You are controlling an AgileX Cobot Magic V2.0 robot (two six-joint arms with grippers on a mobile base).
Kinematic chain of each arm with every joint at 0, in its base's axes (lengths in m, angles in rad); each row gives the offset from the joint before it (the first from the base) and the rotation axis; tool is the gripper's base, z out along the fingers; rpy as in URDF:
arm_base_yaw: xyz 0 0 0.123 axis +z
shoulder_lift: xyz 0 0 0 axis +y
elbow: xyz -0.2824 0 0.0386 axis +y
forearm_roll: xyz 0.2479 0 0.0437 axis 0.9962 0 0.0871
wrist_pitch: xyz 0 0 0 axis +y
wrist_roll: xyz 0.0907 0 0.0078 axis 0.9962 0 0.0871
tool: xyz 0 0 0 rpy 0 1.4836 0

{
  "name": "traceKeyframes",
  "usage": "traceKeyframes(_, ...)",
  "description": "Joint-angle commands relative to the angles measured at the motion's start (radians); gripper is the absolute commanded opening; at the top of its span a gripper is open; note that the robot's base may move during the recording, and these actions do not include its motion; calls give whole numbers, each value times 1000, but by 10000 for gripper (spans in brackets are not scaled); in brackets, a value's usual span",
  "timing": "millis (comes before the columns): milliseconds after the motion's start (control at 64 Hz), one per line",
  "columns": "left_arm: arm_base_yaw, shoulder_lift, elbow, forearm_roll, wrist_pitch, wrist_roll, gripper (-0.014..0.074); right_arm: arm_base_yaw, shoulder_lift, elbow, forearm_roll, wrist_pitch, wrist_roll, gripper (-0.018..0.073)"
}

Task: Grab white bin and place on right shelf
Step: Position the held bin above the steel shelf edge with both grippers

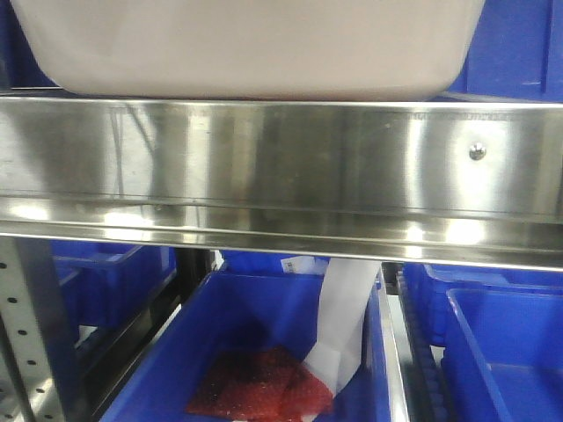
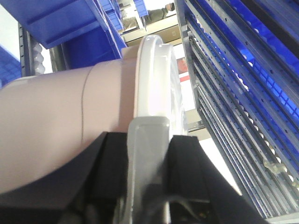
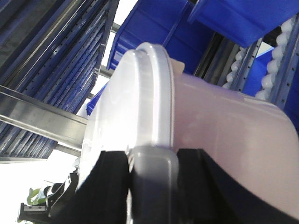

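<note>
While left gripper (image 2: 147, 149) and right gripper (image 3: 154, 163) clamp opposite ends of the pinkish-white translucent plastic bin (image 1: 246, 48), we find it broadside above the shiny steel shelf (image 1: 281, 167).

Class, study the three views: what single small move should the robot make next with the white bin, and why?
Probably ease the white bin forward and down onto the right shelf. Its base sits right at the shelf's front top edge, contact unclear, and both the left pincer and right pincer are clamped on it, so it is not yet released.
</note>
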Motion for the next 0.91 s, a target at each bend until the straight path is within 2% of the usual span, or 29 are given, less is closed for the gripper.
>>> traceKeyframes(0,-39,-35,-36,-52,292,16,-126,29,-25,-35,84,182,-12,69)
traceKeyframes(891,-39,-35,-36,-52,292,16,-126,29,-25,-35,84,182,-12,69)
